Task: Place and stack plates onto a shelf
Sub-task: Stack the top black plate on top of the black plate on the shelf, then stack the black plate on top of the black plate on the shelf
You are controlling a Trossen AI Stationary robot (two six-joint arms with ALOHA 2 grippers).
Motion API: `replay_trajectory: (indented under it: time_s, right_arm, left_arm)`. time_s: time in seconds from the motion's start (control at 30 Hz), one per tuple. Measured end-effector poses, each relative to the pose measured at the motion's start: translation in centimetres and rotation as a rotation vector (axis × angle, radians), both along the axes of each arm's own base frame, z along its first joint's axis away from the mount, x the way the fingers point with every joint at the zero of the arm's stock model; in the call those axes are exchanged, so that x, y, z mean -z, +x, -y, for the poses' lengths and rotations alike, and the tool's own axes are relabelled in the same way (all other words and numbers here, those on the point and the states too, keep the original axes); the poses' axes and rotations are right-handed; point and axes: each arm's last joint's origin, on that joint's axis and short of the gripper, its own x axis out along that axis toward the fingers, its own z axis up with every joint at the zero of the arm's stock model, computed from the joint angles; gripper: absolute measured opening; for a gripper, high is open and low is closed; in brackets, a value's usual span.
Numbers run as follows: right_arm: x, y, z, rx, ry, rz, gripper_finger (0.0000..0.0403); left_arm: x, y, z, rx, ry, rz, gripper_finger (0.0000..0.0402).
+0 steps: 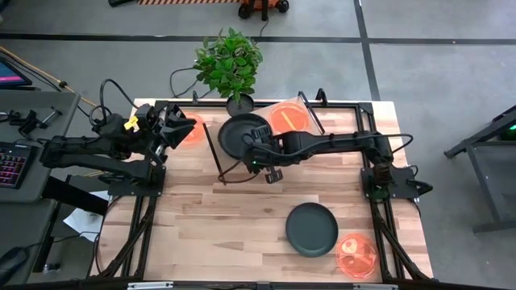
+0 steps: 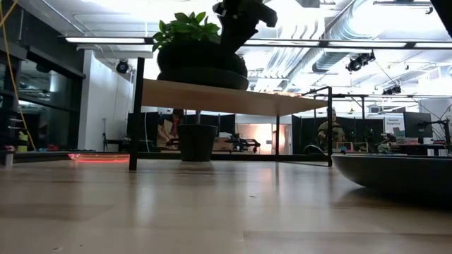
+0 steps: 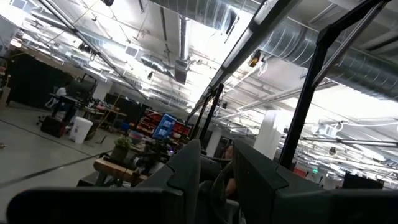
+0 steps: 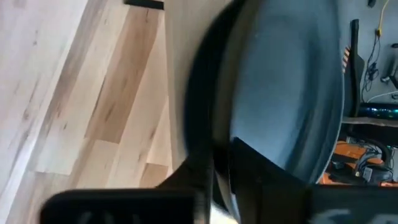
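Plate (image 1: pixel 240 134) in right pincer (image 1: pixel 251 151), on shelf (image 2: pixel 233 98).

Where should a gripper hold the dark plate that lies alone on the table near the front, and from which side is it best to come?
Probably at the rim. The dark plate lies flat and right way up on the table, so only its raised edge offers a hold. Its left side seems best, because an orange plate sits very close to its front right. One finger would go inside the rim and one outside.

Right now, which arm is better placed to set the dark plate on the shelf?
Right. The right gripper already grips the dark plate over the shelf; the left gripper waits at the table's left edge.
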Motion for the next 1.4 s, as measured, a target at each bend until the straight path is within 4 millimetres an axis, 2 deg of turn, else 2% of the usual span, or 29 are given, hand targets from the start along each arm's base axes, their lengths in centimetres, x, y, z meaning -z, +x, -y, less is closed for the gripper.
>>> replay_trajectory:
  time_s: [0.2, 0.33, 0.47, 0.6, 0.73, 0.9, 1.07, 1.23, 1.4]
  right_arm:
    - [-0.2, -0.1, -0.1, -0.001, 0.001, 0.006, 0.012]
    - [-1.6, -1.1, -0.4, 0.017, 0.019, 0.039, 0.0171]
    - [-4.0, -4.1, -0.4, 0.159, 0.21, 0.056, 0.0196]
    - [-5.9, -7.9, -0.2, 0.331, 0.404, 0.05, 0.0199]
    - [-5.6, -12.3, -1.5, 0.425, 0.451, 0.091, 0.0199]
    - [-1.7, -18.4, -3.0, 0.629, 0.627, 0.192, 0.0199]
    - [4.0, -23.4, -4.4, 0.888, 0.913, 0.145, 0.0199]
    - [9.7, -25.7, -5.9, 1.074, 1.115, 0.02, 0.0199]
    - [14.0, -26.1, -7.1, 1.152, 1.226, 0.002, 0.0199]
  left_arm:
    - [0.0, 0.0, 0.0, -0.001, 0.0, 0.0, 0.0081]
    - [0.0, 0.0, 0.0, -0.001, 0.0, -0.001, 0.0081]
    - [0.1, 0.0, 0.0, -0.001, 0.0, -0.008, 0.0081]
    - [0.1, 0.1, 0.0, -0.002, 0.0, -0.01, 0.0081]
    - [0.2, 0.2, 0.0, -0.003, -0.001, -0.018, 0.0081]
    - [0.2, 0.2, 0.0, -0.003, -0.001, -0.021, 0.0081]
    - [0.2, 0.2, 0.0, -0.003, -0.001, -0.02, 0.0081]
    - [0.2, 0.2, 0.0, -0.003, -0.001, -0.02, 0.0081]
    - [0.2, 0.2, 0.0, -0.002, -0.001, -0.02, 0.0081]
